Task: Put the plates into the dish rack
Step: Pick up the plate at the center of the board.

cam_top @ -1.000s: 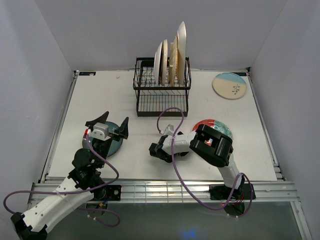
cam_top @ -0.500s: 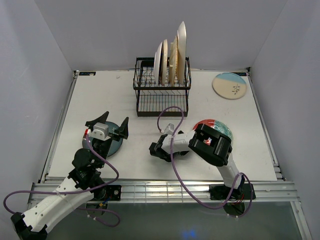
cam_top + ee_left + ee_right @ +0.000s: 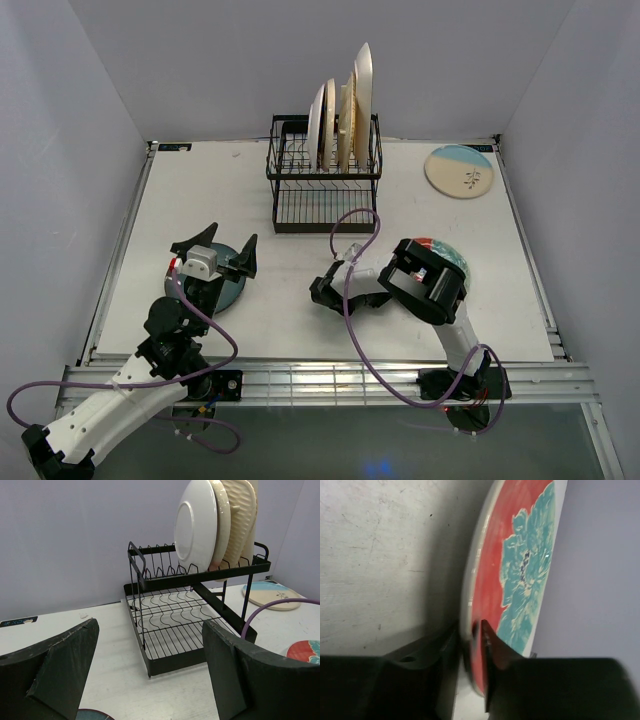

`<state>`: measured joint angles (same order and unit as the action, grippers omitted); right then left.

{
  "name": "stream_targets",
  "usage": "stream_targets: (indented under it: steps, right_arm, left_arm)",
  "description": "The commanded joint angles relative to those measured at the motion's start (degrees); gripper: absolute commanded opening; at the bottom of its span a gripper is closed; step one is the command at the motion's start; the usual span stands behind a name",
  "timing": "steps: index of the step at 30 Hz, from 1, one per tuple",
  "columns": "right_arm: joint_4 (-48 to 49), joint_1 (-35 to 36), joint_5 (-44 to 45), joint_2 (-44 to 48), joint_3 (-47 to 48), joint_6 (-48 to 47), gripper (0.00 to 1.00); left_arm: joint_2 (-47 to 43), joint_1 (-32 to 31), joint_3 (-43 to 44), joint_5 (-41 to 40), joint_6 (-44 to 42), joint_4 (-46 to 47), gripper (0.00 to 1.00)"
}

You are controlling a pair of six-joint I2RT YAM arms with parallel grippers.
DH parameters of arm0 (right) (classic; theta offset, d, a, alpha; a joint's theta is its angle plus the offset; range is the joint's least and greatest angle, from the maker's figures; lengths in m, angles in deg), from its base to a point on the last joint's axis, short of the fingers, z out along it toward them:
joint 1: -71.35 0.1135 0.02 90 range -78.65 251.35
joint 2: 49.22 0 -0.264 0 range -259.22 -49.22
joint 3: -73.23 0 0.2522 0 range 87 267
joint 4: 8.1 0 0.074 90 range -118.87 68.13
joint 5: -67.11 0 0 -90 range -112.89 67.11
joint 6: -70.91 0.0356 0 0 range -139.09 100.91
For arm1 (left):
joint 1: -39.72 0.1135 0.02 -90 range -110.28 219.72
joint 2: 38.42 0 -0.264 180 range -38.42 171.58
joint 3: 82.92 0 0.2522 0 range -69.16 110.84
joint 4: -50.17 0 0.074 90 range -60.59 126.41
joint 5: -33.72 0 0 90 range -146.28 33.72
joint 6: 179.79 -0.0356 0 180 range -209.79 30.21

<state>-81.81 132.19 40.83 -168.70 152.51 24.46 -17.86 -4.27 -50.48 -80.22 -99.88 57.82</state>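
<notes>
Grip of right pincer (image 3: 472, 632) on red-teal floral plate (image 3: 520, 570) rim; left pincer (image 3: 150, 625) agape, empty.

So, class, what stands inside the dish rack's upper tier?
Upright in the dish rack: a white plate in front, a yellow woven plate further back. The rest are mostly covered, their patterns hidden.

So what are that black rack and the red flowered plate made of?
The dish rack looks like thin metal wire, coated matte black. The red floral plate looks like glazed ceramic: glossy painted face, pale rim; melamine is possible.
</notes>
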Motion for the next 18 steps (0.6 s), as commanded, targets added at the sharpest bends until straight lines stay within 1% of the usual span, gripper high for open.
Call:
stream_targets:
  steps: [1,4,9,13,18]
  right_arm:
    - [0.7,-0.2,-0.2,0.3,-0.7,2.7,0.22]
    - [-1.1,-0.1,0.8,-0.7,0.4,4.2,0.08]
    - [-9.3,2.2,5.0,-0.8,2.4,13.8,0.08]
    - [-11.0,3.9,5.7,3.2,3.5,15.3,0.08]
    - [-14.1,8.3,6.2,8.3,4.6,17.5,0.08]
  left_arm:
    - [-0.1,0.2,0.8,0.7,0.0,0.0,0.94]
    - [0.0,0.2,0.7,0.8,0.0,0.0,0.94]
    - [0.1,0.2,0.7,0.7,-0.1,-0.1,0.94]
    - [0.2,0.2,0.9,0.6,-0.1,-0.1,0.94]
    - [-0.1,0.2,0.9,0.4,0.0,0.0,0.94]
